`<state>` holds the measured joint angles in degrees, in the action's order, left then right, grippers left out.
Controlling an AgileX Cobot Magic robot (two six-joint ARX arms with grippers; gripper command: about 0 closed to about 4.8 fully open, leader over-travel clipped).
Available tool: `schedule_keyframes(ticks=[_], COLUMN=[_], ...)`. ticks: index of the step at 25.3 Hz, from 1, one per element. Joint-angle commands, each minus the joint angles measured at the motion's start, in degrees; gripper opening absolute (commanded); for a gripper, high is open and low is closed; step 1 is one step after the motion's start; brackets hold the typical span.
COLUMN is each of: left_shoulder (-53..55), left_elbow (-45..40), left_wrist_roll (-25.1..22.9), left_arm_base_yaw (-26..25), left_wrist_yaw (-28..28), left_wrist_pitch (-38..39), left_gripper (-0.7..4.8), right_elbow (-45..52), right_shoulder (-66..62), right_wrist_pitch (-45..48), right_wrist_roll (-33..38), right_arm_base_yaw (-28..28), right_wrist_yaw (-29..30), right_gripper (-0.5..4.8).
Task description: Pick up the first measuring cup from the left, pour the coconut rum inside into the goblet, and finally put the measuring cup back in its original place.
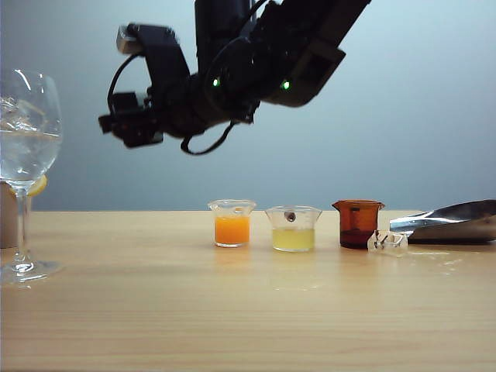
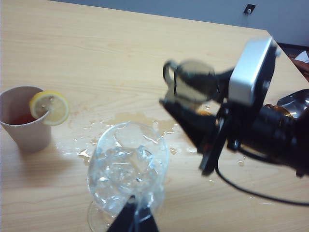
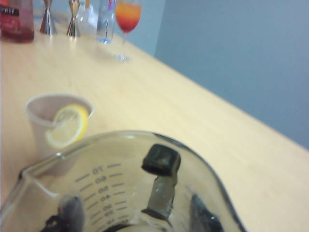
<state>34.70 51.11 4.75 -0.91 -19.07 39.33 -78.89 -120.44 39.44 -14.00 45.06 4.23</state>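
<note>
Right wrist view: the right gripper (image 3: 140, 217) grasps the measuring cup (image 3: 120, 183), lifted in the air.

Its jaws stand about half apart, both fingers outside the cup, pressing on its opposite sides, so the cup is clamped between them. The cup is smoky and translucent, with a printed scale on its side; I cannot tell if liquid is in it. In the left wrist view the same cup (image 2: 193, 82) hangs beside and above the goblet (image 2: 126, 169), not touching it, with its handle pointing away from the right arm. The goblet is clear, full of ice cubes, and stands on the wet worktop (image 2: 120, 53). Only the tips of the left gripper (image 2: 135, 220) show, near the goblet's bowl; they do not grip it.
</note>
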Motion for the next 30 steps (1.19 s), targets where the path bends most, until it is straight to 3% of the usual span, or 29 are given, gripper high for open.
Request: schedule_keyframes(ticks=[1,17,30], left_shoulder=[-0.13,-0.13,-0.11], left_elbow=[0.24,0.24,0.24], left_wrist_roll=[0.02,0.02,0.07], left_arm_base_yaw=[0.04,0.02,0.04], left_wrist_yaw=[-0.28,-0.26,-0.26], left_wrist_pitch=[-0.37,-0.39,-0.37], left_gripper=[-0.05,-0.05,-0.05], right_elbow=[2.25,4.33,-1.20], right_shoulder=[0.37,-7.50,-10.78], right_wrist_pitch=[4.09,11.89,8.57], right_wrist_roll=[1.42,6.82,6.67], right_arm_base_yaw=[0.68,2.49,2.54], right_wrist_yaw=[-2.67,-4.74,-5.42], right_gripper=[-0.03,-0.03,-0.02])
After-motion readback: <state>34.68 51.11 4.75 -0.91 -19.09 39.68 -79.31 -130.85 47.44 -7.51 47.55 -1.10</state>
